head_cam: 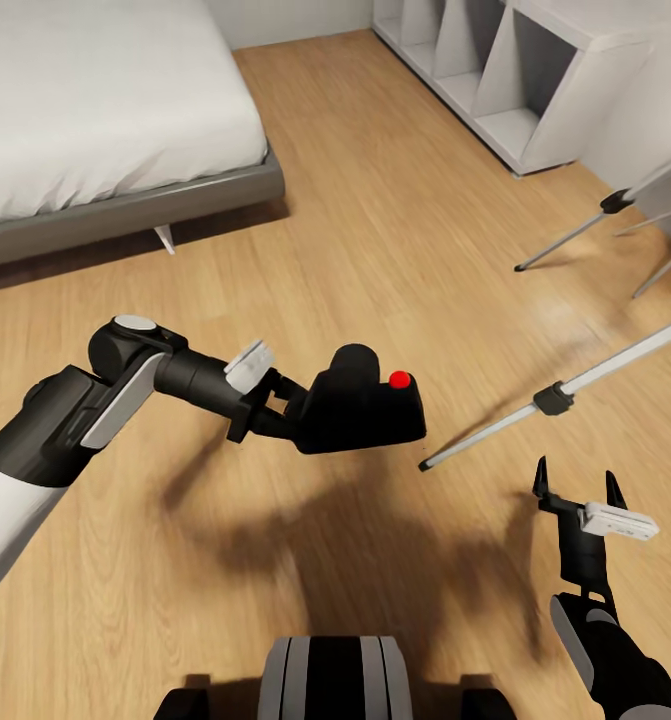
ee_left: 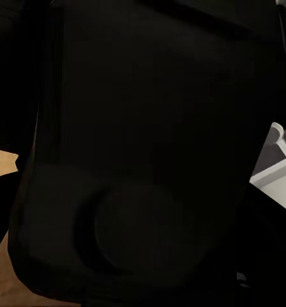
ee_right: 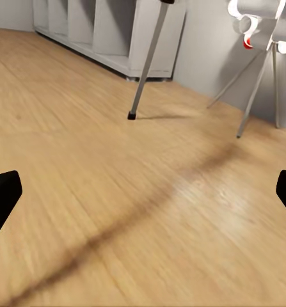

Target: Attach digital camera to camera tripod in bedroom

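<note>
We see our left arm reaching from the left edge of the head view toward the middle, forearm roughly level, its left end effector (head_cam: 280, 405) clenched on the digital camera (head_cam: 365, 405). The camera hangs above the floor (head_cam: 375, 200), near the centre of the picture, its red button (head_cam: 399, 379) facing up. In the left wrist view the camera body (ee_left: 149, 153) sits so close that we make out little more than a dark mass with a rounded bulge low in the picture.

Our right arm comes up from the lower right corner, and the right end effector (head_cam: 577, 488) stands upright with its fingers spread wide, holding nothing. In the right wrist view its two black fingertips (ee_right: 3, 195) show at opposite edges, with bare floor between them.

The camera tripod (head_cam: 565, 392) stands to the right; one silver leg slants down to a foot on the floor that shows just beside the held camera, and its head is cut off by the picture's edge. Further thin legs (head_cam: 575, 235) near the white cube shelves (head_cam: 535, 90) we cannot assign with certainty. The right wrist view shows a tripod leg (ee_right: 146, 61) and a white lamp (ee_right: 261, 32) on thin legs beyond it.

The bed (head_cam: 105, 130) fills the upper left, well apart from both arms. Open wood floor lies between bed, shelves and tripod.
</note>
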